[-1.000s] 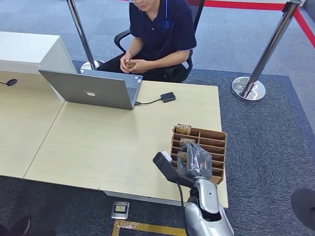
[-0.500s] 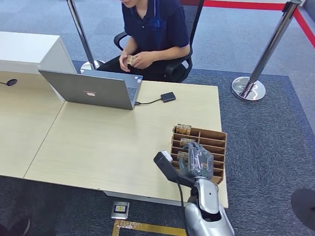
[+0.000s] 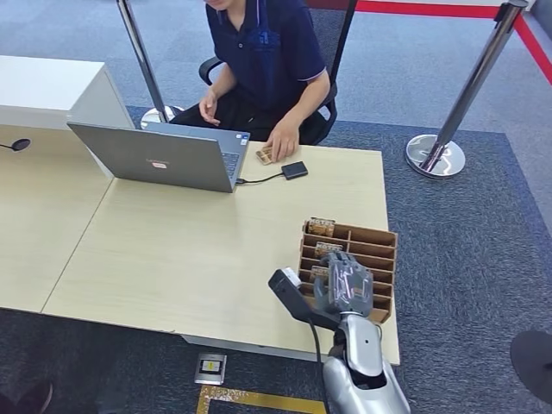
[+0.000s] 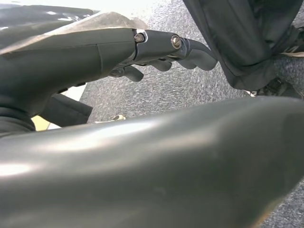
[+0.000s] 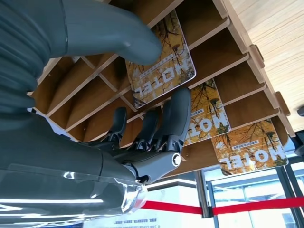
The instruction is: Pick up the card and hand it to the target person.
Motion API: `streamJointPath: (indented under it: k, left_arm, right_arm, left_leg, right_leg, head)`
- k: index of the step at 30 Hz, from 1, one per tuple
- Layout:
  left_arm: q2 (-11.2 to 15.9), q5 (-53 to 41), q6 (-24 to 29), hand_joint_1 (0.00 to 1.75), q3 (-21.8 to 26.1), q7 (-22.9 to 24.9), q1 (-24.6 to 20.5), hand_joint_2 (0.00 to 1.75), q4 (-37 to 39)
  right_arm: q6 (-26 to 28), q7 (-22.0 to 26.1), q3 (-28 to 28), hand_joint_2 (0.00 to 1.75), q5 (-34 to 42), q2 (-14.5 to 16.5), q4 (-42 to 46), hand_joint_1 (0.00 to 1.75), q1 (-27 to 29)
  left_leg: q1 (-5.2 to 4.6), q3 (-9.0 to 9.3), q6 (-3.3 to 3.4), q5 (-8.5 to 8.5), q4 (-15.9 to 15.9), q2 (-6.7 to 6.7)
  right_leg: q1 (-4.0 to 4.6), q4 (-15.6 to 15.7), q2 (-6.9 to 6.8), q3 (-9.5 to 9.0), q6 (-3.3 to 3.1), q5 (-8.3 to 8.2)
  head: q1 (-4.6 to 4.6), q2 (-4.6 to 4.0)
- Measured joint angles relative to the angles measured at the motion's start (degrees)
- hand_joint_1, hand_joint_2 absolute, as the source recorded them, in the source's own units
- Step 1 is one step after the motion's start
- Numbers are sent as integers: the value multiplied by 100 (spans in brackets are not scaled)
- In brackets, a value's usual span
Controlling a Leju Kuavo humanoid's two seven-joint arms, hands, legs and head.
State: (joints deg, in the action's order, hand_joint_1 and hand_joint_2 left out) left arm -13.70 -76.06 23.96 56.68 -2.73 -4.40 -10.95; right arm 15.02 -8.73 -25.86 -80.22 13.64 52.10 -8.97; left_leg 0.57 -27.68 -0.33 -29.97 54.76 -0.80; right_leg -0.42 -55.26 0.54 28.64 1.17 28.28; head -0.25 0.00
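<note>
From the left of the head view, a grey laptop [image 3: 159, 158] stands open on the wooden table [image 3: 163, 250], and behind it a seated person [image 3: 264, 60] presses a hand [image 3: 285, 142] on a small card [image 3: 264, 155] lying flat beside a black drive [image 3: 295, 170]. Further right, near the table's front edge, is the slotted cardboard rack [image 3: 365, 250] that holds the hotel cards, and the right hand [image 3: 343, 285] is at its near rows. The right wrist view gives the relation that matters: the nearest card [image 5: 161, 64] stands on edge in its slot with its long axis along the slot, the thick thumb [image 5: 107, 33] lying across one face and the dark fingers [image 5: 172, 123] curled just behind the other. The card lies between them, though I cannot tell whether thumb and fingers already pinch it or only bracket it. 2 more cards [image 5: 247, 149] stand in the slots beyond. The left hand [image 4: 161, 47] hangs beside the body over grey carpet, fingers loosely curled around nothing, so the right hand is plainly the nearer. The coming move, I judge, is a pinch across the card's thin faces and a lift straight out along the slot, before any reach to the person.
</note>
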Motion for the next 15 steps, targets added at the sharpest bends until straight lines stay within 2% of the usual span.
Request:
streamJointPath:
  k: [3,11,15]
  left_arm:
    - [0,12,1,0,0,0,-3,0,0]
    - [0,245,-7,0,17,-1,-13,0,0]
    - [0,579,-30,0,133,-14,-38,0,0]
  right_arm:
    - [17,43,0,175,9,7,-63,91,-8]
    - [77,182,-7,175,78,34,-233,132,-99]
    - [92,266,-21,175,174,51,-307,142,-141]
  left_leg:
    - [0,0,0,0,0,0]
    - [1,2,0,0,0,0]
    - [1,5,0,0,0,1]
  right_leg:
    - [0,0,0,-1,0,0]
    - [0,0,0,-3,0,0]
    - [0,0,0,-6,0,0]
  head:
    - [0,0]
    - [-1,0]
    - [1,0]
